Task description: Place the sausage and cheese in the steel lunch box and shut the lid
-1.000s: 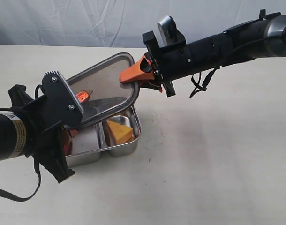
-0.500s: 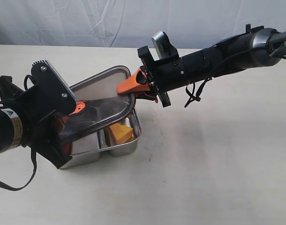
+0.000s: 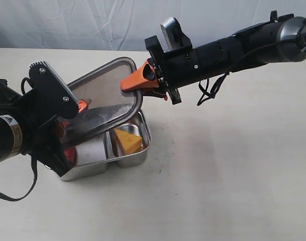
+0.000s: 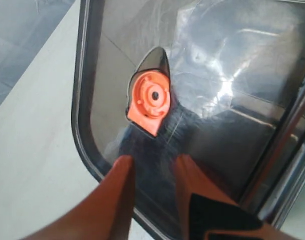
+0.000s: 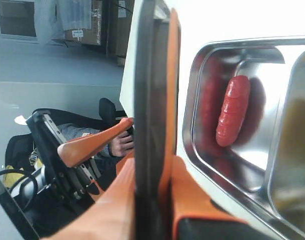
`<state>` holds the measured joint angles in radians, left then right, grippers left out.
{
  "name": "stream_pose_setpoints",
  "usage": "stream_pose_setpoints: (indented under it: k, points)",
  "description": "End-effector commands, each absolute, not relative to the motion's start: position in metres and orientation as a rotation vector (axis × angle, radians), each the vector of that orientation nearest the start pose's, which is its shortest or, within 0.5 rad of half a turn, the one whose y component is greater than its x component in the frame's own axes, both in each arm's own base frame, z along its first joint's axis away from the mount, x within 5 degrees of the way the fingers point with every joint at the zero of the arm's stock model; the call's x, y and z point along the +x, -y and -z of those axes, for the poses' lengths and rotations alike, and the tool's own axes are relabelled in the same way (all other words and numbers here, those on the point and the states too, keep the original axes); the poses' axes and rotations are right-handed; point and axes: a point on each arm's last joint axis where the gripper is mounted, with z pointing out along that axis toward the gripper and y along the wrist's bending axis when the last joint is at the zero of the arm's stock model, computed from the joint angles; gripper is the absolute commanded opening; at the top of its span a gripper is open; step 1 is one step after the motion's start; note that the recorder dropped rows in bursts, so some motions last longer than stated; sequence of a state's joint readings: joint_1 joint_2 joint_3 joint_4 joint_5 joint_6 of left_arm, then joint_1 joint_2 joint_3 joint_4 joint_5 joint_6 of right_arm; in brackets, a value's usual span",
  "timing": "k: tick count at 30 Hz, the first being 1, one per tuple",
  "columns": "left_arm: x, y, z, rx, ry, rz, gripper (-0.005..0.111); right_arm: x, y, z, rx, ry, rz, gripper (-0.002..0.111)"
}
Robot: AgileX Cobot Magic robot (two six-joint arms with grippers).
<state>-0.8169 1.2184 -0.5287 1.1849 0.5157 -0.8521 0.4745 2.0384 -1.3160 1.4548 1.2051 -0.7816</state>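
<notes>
**Closing step; lid not yet seated.** The right gripper (image 3: 132,83), entering from the upper right of the exterior frame, is clamped edge-on across the rim of the lid (image 3: 105,93). The left gripper (image 4: 152,161), at centre left, has its 2 orange fingers (image 4: 123,180) spread apart against the lid's face, pinching nothing.

The lid is dark, tinted and translucent, with rounded corners and an orange valve (image 4: 148,100); it hangs tilted over the steel lunch box (image 3: 127,160) at frame centre, its upper-right end apparently highest. The sausage (image 5: 233,110) lies in 1 compartment; the cheese (image 3: 128,141) in the other.

Recommended: level the lid; square its corners with the box rim; lower evenly, then press; a skewed descent would likely catch 1 edge.
</notes>
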Motion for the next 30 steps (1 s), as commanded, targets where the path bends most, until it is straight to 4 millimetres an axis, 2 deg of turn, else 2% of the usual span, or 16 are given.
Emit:
stream_pose_setpoints:
  k: [1,6,10,13,20,30]
  points:
    - [0.178,0.124,-0.218,0.984,-2.061,-0.336,0.029,0.309,-0.262,-0.206,-0.59,-2.462,-1.904,-0.001]
    - [0.178,0.124,-0.219,0.965,-2.059,-0.341,0.029,0.305,-0.265,-0.204,-0.63,-2.477,-1.889,-0.001]
    - [0.178,0.124,-0.219,0.965,-2.059,-0.342,0.029,0.299,-0.259,-0.192,-0.689,-2.554,-1.826,-0.001]
    - [0.178,0.124,-0.219,0.969,-2.056,-0.331,0.029,0.296,-0.255,-0.183,-0.672,-2.595,-1.821,-0.001]
    - [0.177,0.129,-0.219,0.992,-2.042,-0.275,0.029,0.295,-0.255,-0.182,-0.683,-2.603,-1.812,-0.001]
    - [0.176,0.135,-0.219,1.023,-2.02,-0.198,0.029,0.305,-0.252,-0.171,-0.623,-2.662,-1.581,-0.001]
